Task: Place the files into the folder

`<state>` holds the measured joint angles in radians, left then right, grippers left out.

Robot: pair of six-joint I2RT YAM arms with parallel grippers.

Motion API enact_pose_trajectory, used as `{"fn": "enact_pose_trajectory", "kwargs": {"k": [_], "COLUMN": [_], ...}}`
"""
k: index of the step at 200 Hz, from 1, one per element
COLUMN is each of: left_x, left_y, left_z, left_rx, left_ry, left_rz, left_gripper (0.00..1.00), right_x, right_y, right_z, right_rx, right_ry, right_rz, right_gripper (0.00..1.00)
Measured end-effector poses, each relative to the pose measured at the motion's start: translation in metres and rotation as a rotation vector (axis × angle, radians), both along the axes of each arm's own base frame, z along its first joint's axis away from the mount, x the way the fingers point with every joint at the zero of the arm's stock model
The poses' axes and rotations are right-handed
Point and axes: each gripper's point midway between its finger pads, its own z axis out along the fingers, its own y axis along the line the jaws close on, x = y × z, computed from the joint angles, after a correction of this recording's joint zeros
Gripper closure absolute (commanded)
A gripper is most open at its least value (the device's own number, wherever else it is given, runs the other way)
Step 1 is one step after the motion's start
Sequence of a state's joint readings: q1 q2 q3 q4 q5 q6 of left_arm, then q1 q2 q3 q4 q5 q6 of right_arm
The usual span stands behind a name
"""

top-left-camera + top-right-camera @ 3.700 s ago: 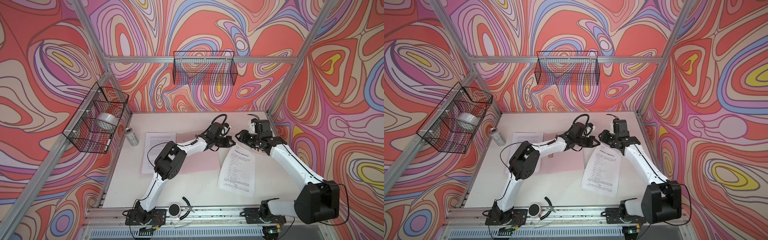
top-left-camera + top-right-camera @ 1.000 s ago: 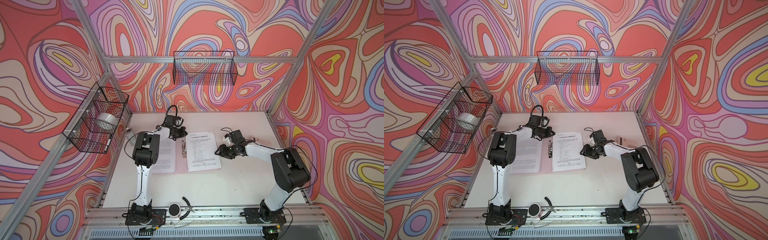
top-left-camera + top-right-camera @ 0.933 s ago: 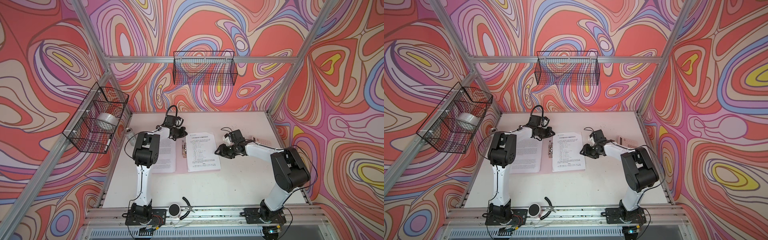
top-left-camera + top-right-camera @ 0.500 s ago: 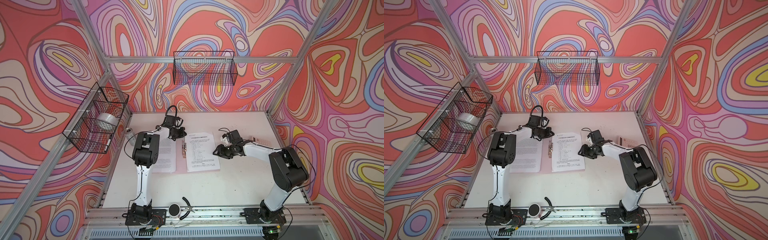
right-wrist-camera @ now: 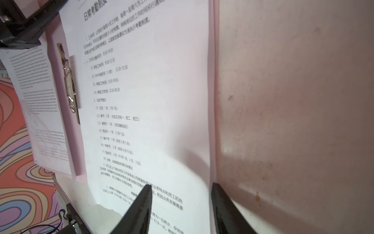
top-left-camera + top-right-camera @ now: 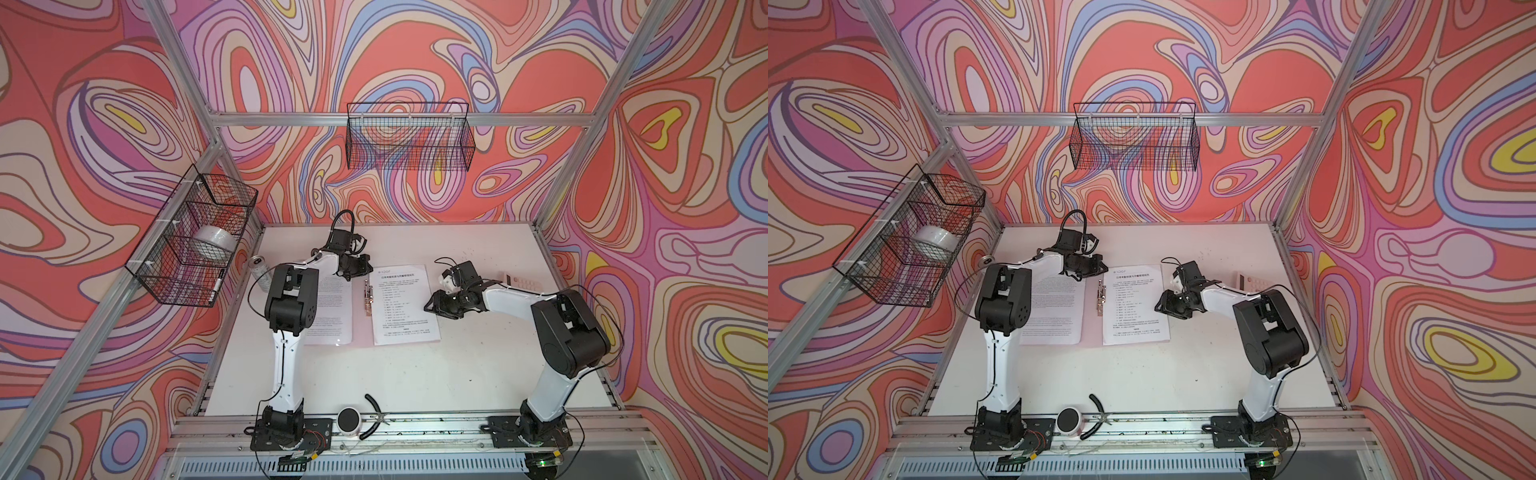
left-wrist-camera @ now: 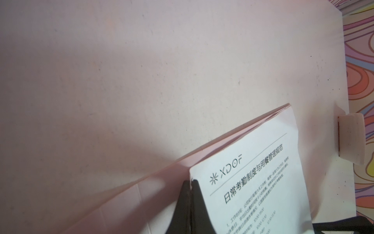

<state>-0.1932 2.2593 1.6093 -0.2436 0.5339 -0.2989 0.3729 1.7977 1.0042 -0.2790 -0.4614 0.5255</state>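
The left end effector [image 6: 366,266] is pressing its two fingers tight together, with no gap showing. In the left wrist view its tip is sitting right at a top corner of the headed sheet [image 7: 263,182]. I cannot tell if the paper is pinched in there.

The right end effector [image 6: 429,306] is holding its fingers apart, and nothing is between them. In the right wrist view one finger [image 5: 141,202] is hanging over the headed sheet. The other is hanging over the bare table [image 5: 293,101], just past the side edge of the folder [image 5: 213,81].

In both top views the pink folder is lying open and flat near the middle of the table, a bit closer to the left edge. The headed sheet is lying on its right leaf. The other sheet [image 6: 332,309], full of small print, is lying on the left leaf, and the left arm is hiding part of it. A metal clip [image 6: 366,293] is lying along the fold between the two sheets.

A small calculator [image 6: 521,284] is lying near the right edge of the table, well apart from the folder. A can [image 6: 258,272] is standing by the left edge.
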Motion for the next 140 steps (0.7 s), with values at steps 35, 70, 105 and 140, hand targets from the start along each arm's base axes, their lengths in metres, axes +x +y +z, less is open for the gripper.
{"fn": "enact_pose_trajectory", "kwargs": {"k": [35, 70, 105, 140], "left_x": [-0.001, -0.002, -0.002, 0.001], "left_y": [0.000, 0.001, 0.003, 0.010], "left_z": [-0.001, -0.002, -0.003, 0.008], "left_rx": [0.002, 0.008, 0.020, 0.052], "left_ry": [0.002, 0.008, 0.009, -0.012], "left_rz": [-0.002, -0.002, 0.004, 0.026], "left_gripper": [1.00, 1.00, 0.83, 0.47], "right_x": [-0.001, -0.002, -0.003, -0.002], "right_y": [0.002, 0.005, 0.007, 0.007], "right_z": [0.000, 0.001, 0.001, 0.001], "right_rx": [0.005, 0.009, 0.012, 0.015], "right_ry": [0.003, 0.006, 0.007, 0.005], "right_rz": [0.002, 0.005, 0.008, 0.007], "right_gripper": [0.50, 0.51, 0.50, 0.51]}}
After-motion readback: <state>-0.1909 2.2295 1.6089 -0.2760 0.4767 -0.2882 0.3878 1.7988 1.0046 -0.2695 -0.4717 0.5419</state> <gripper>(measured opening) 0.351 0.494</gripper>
